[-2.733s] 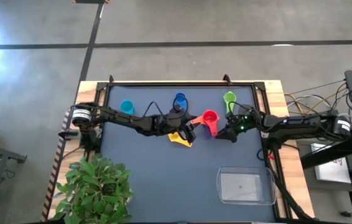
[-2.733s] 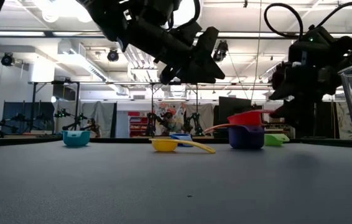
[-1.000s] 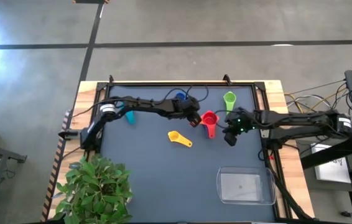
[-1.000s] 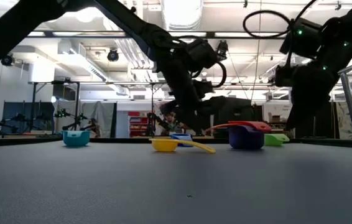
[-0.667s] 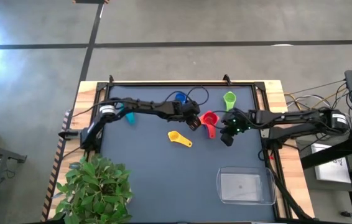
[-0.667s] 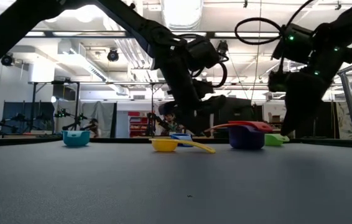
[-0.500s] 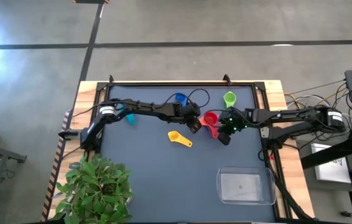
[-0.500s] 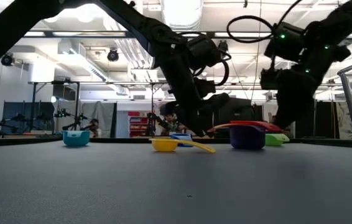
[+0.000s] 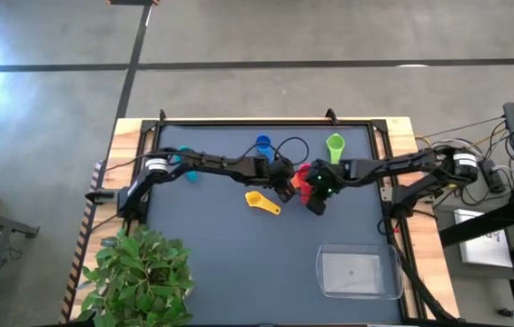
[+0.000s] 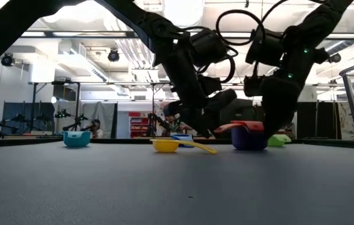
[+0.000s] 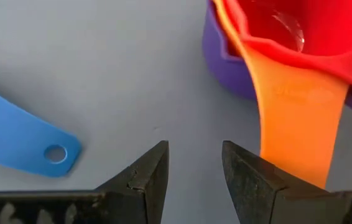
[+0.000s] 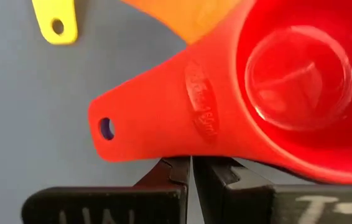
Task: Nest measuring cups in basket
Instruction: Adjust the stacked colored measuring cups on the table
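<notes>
A red cup (image 9: 307, 173) sits nested in an orange one, and both sit in a purple cup (image 10: 247, 137) at mid-table. My left gripper (image 11: 194, 155) is open and low beside this stack, with the orange handle (image 11: 294, 118) along the outside of one finger. My right gripper (image 12: 191, 163) is shut, its tips at the edge of the red handle (image 12: 145, 124). The blue cup (image 9: 263, 145), green cup (image 9: 334, 143), teal cup (image 9: 184, 154) and yellow cup (image 9: 261, 202) rest on their bases on the mat. The clear basket (image 9: 359, 272) lies near the right front corner. My left gripper has nothing between its fingers; the orange handle (image 11: 300, 149) runs close along the outer side of one finger, and I cannot tell whether they touch. My right gripper's shut fingertips (image 12: 176, 167) come steeply down to the red handle's edge (image 12: 163, 152); I cannot tell whether they touch it.
Both arms cross the far half of the mat and meet at its middle. A potted plant (image 9: 139, 272) overhangs the near left corner. The mat between the yellow cup and the basket is bare. A raised rim (image 9: 266, 121) runs along the far edge.
My right gripper has moved toward the table's left and down, closing in on the red, orange and purple stack. My left gripper has shifted slightly toward the near edge and lowered beside the same stack. The red cup now sits lower in the stack; the other cups have stayed in place.
</notes>
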{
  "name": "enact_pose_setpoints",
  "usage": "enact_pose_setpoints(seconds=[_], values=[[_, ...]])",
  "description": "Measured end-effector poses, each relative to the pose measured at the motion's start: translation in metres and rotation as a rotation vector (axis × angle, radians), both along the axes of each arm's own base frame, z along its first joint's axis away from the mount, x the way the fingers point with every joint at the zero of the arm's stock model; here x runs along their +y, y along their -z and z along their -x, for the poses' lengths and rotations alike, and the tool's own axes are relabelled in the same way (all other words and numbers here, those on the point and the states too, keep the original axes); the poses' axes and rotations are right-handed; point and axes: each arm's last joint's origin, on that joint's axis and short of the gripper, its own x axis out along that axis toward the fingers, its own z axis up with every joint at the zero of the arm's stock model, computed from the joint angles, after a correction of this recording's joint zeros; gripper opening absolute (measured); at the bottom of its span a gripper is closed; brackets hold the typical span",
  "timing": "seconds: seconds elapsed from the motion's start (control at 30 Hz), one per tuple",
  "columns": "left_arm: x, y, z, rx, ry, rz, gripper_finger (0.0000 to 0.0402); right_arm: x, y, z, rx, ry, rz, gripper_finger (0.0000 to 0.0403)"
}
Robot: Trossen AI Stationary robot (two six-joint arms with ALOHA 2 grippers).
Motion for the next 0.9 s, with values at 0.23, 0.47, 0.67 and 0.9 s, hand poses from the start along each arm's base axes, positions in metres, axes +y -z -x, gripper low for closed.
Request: enact_pose_setpoints(seconds=[0.23, 0.47, 0.67, 0.9], values=[[-0.004, -0.002, -0.004, -0.047, 0.019, 0.024, 0.0132, -0.002, -0.010, -0.006, -0.041, 0.001, 0.010, 0.0008], [-0.009, -0.007, -0.011, -0.137, 0.066, 0.059, 0.0132, -0.002, -0.012, -0.009, -0.058, 0.000, 0.014, 0.0008], [-0.012, -0.007, -0.012, -0.138, 0.084, 0.068, 0.0132, -0.003, -0.010, -0.011, -0.059, -0.001, 0.015, 0.0008], [-0.012, -0.009, -0.005, -0.062, 0.109, 0.050, 0.0132, -0.001, -0.013, -0.003, -0.013, -0.027, 0.019, 0.0008]])
